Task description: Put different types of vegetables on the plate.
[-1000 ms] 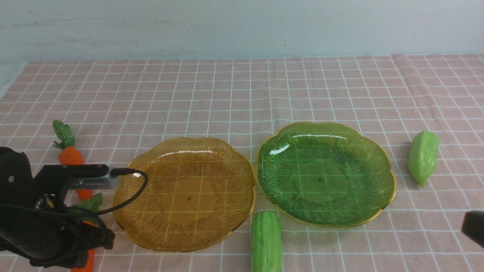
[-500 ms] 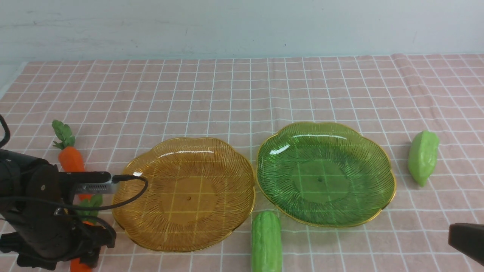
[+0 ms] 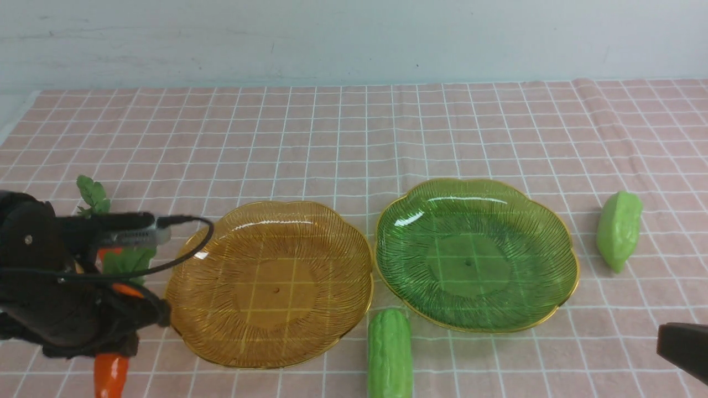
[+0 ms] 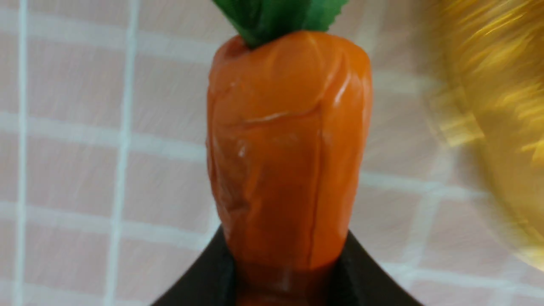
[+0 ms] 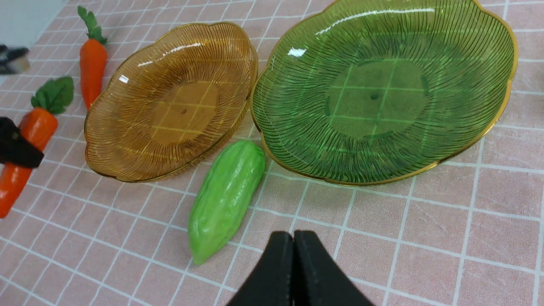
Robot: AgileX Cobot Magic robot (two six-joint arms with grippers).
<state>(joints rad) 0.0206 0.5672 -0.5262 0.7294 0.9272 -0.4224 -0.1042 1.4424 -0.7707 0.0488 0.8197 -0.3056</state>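
My left gripper (image 4: 284, 276) is shut on an orange carrot (image 4: 289, 148) with green leaves, its black fingers (image 4: 365, 278) clamping the lower body. In the front view this carrot (image 3: 110, 373) hangs under the left arm, just left of the amber plate (image 3: 193, 243). A second carrot (image 5: 92, 63) lies farther back, mostly hidden behind the arm in the front view. One light green gourd (image 3: 390, 354) lies in front, between the plates. Another gourd (image 3: 619, 229) lies right of the green plate (image 3: 569, 260). Both plates are empty. My right gripper (image 5: 293, 238) is shut and empty well to the right of the front gourd (image 5: 227, 195).
A pink checked cloth (image 3: 354, 138) covers the table up to a pale wall at the back. The left arm's cable (image 3: 193, 243) loops over the amber plate's left rim. The right arm shows only as a dark corner (image 3: 683, 348) at the front right.
The left jaws opened and closed on the front carrot, and the arm has risen with it, leaves and tip both higher. The right gripper edged further into the front view.
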